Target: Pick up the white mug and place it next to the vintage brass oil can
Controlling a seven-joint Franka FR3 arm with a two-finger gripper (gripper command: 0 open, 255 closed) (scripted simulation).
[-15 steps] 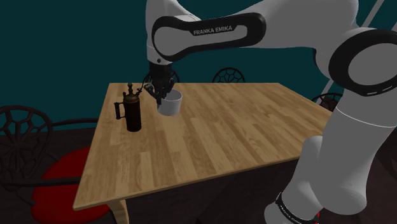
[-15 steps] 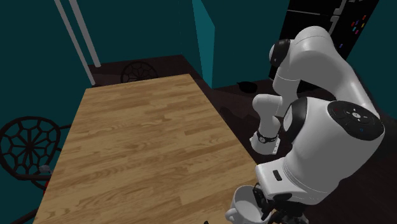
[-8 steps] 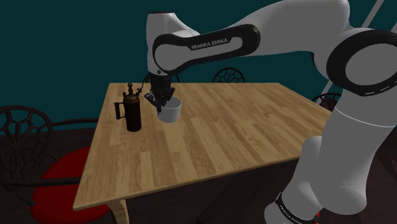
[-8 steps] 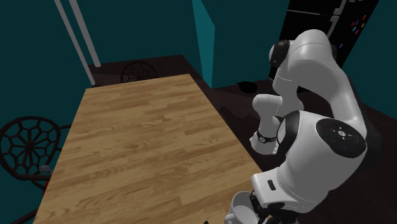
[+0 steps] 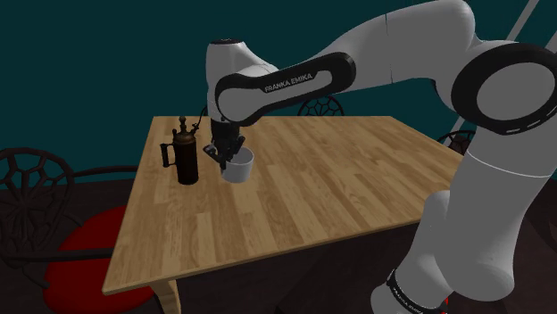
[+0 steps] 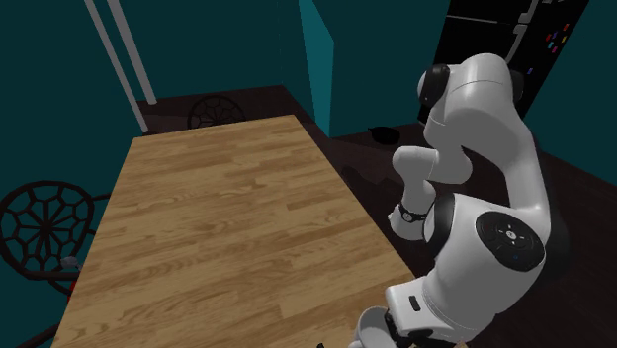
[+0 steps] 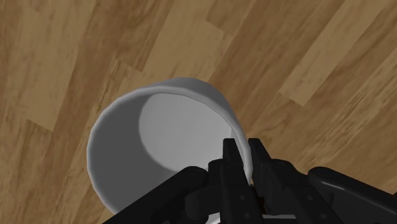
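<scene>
white mug [image 5: 241, 168] empty, jaws pinched on its rim, beside dark oil can [image 5: 187, 161]

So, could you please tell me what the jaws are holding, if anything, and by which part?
The white mug, held by its rim: the jaws pinch the side wall, one inside the cup and one outside.
</scene>
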